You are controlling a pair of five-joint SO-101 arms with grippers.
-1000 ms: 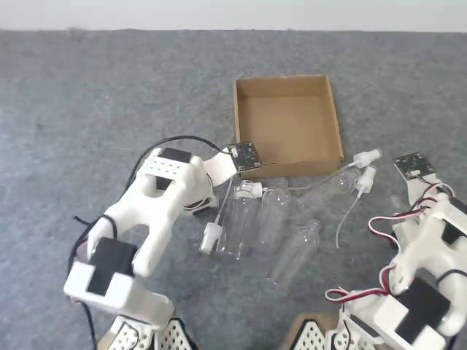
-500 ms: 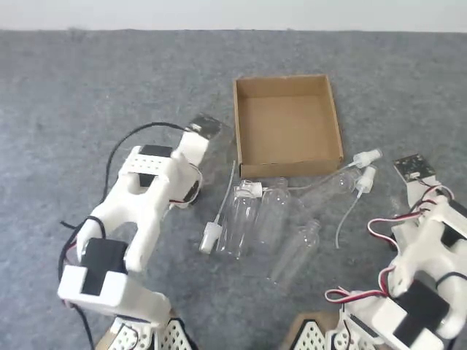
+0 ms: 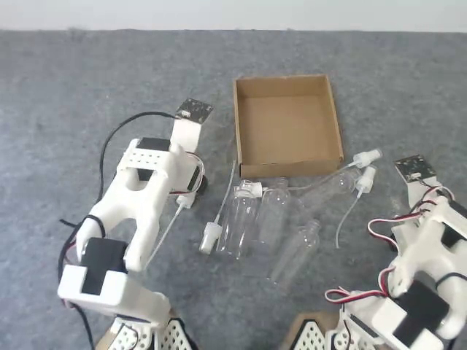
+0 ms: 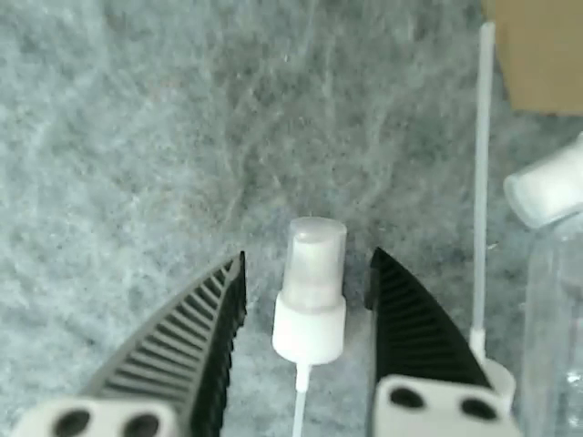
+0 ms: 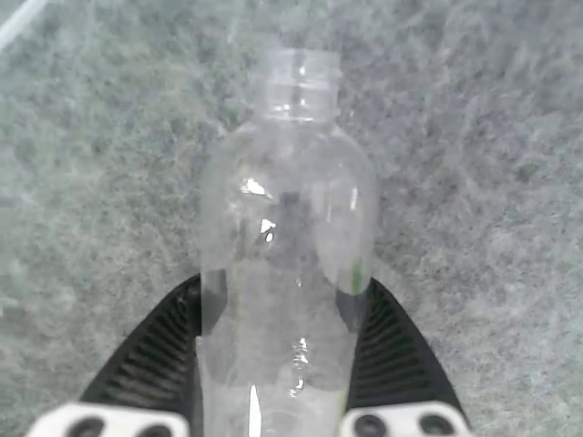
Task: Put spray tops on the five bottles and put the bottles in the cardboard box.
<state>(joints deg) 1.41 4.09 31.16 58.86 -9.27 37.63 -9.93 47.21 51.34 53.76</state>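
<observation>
Bottles point(image 3: 276, 211) and spray tops point(image 3: 365, 157) lie together just before the cardboard box point(image 3: 288, 169)

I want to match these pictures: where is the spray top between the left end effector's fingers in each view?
High view: spray top, left of the bottle cluster.
Left wrist view: centred in the open left end effector.
Right wrist view: a capless bottle instead.
Shared landmark: the cardboard box.
</observation>
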